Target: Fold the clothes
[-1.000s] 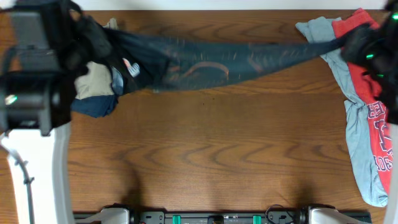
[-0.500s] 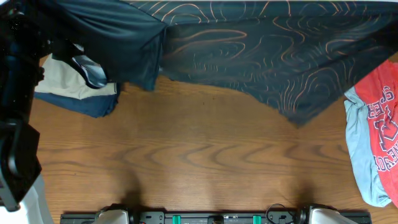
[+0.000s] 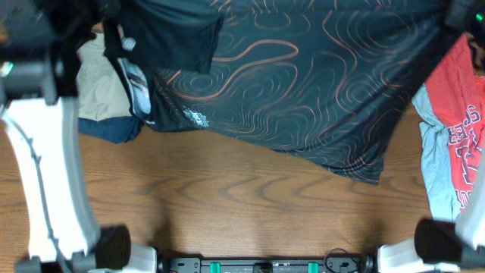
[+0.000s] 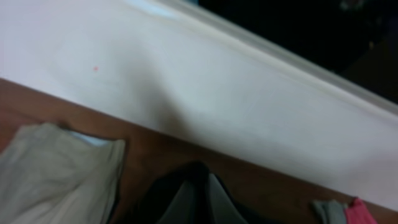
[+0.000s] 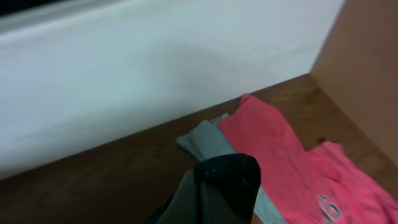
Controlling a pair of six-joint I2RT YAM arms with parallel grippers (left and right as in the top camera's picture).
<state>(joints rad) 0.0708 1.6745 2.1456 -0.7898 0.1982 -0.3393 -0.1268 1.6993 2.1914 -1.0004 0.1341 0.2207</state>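
I am holding the black jersey (image 3: 303, 83) spread out between my two arms over the back half of the table (image 3: 242, 212), its orange contour lines facing up at the overhead camera. Its long axis is running left to right, from one gripper across to the other. One sleeve is hanging folded near my left side, and the lower edge is sloping down to a corner that is sagging closer to my right arm. So the cloth is lying below and in front of both grippers, and I judge the right arm is better placed to bring that low corner down.

My left gripper (image 4: 189, 202) is pinched closed with dark cloth at its tips, and my right gripper (image 5: 224, 186) is clamped the same way on the other end.

A small white logo (image 3: 193, 117) is showing near the left hem, too small to read. The khaki shorts (image 3: 95, 87) and navy garment (image 3: 114, 130) are lying under the left end. The red T-shirt (image 3: 458, 129) on the grey T-shirt (image 3: 436, 189) is lying to the right, showing white letters I cannot make out.
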